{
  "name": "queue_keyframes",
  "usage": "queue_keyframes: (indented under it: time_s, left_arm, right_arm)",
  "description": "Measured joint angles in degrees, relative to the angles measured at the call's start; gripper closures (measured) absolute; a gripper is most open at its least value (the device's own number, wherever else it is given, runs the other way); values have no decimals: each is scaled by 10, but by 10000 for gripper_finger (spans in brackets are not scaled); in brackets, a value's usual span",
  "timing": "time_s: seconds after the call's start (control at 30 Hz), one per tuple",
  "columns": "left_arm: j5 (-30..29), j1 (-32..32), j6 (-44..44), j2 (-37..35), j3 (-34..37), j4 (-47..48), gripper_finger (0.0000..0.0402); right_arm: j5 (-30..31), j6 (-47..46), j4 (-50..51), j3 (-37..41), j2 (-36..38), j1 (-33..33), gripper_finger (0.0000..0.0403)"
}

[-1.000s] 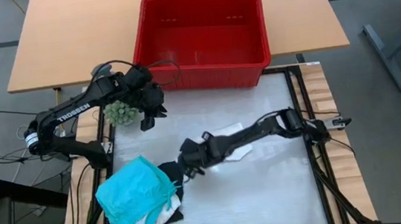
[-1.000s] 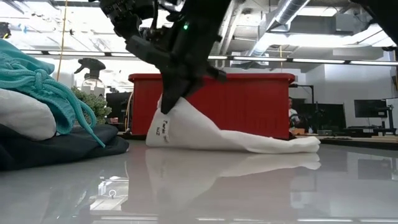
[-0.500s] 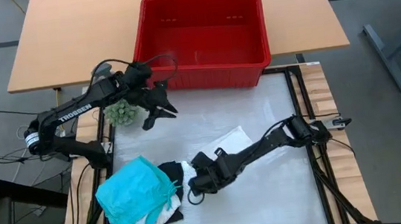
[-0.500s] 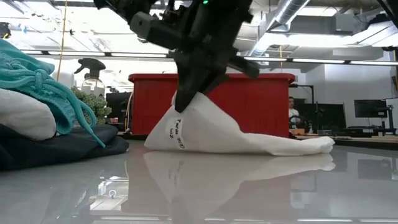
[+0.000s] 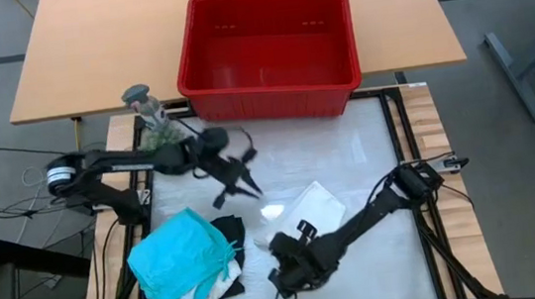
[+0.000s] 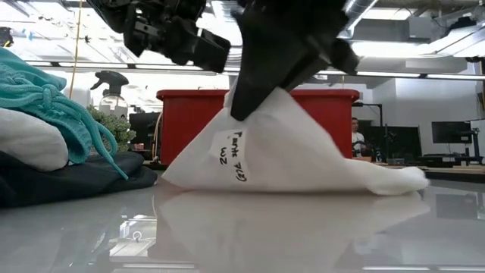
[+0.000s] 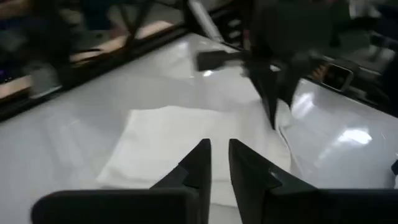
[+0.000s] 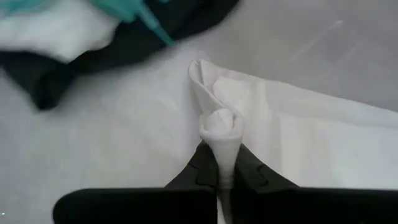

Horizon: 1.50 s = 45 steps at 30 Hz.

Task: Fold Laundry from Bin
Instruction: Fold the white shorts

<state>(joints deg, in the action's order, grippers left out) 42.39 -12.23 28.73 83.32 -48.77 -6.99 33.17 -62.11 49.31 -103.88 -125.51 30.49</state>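
Glossy white table — we see right gripper fingers pinching white garment corner; limp, light, probably slippery. Left gripper fingers nearly together above cloth, empty.

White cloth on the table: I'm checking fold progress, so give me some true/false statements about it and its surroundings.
1. The right tool pinches a bunched corner of the white cloth. True.
2. The red bin holds a teal garment. False: it looks empty; the teal garment tops a pile on the table.
3. The left tool grips the white cloth. False: it hovers beside it, holding nothing.
4. The white cloth is partly lifted off the table. True.
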Motion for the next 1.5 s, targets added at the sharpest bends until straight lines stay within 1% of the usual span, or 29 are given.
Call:
queue_keyframes:
  time_s: [0.1, 0.17, 0.33, 0.4, 0.47, 0.63, 0.8, 1.0, 1.1, 1.17, 1.27, 1.33, 1.43, 1.5]
  left_arm:
    - [-22, 45, 9, 42, 0, -40, 384]
    - [-62, 69, 12, 71, -1, -73, 397]
    - [-168, 113, 3, 157, -1, -178, 399]
    - [-186, 124, 2, 191, -1, -220, 401]
    - [-186, 132, 12, 220, -3, -249, 401]
    - [-191, 148, 15, 263, -26, -232, 401]
    - [-191, 165, 38, 274, -39, -219, 401]
    - [-178, 176, 54, 275, -40, -170, 401]
    - [-159, 181, 69, 275, -40, -166, 402]
    - [-157, 186, 87, 275, -40, -165, 401]
    - [-165, 191, 113, 275, -40, -171, 401]
    - [-172, 191, 121, 287, -40, -191, 401]
    - [-190, 191, 104, 310, -41, -219, 401]
    - [-193, 189, 96, 327, -53, -232, 401]
  right_arm:
    - [-1, 8, -20, 0, 0, 16, 369]
    - [-2, 5, -21, 0, 0, 23, 369]
    - [-2, 30, -17, 0, 0, 30, 369]
    - [-4, 49, -29, 0, 0, 34, 369]
    - [-6, 55, -35, 0, 0, 35, 369]
    - [-20, 61, -40, 0, 0, 45, 369]
    - [-21, 75, -64, 0, 0, 54, 369]
    - [-16, 40, -61, 0, 0, 58, 369]
    - [-8, 23, -61, 0, 0, 56, 369]
    - [-7, 23, -63, 0, 0, 54, 369]
    - [-9, 21, -67, 0, 0, 54, 369]
    - [-22, 21, -68, 0, 0, 54, 369]
    - [-38, 21, -77, 0, 0, 54, 369]
    - [-44, 21, -82, 0, 0, 54, 369]
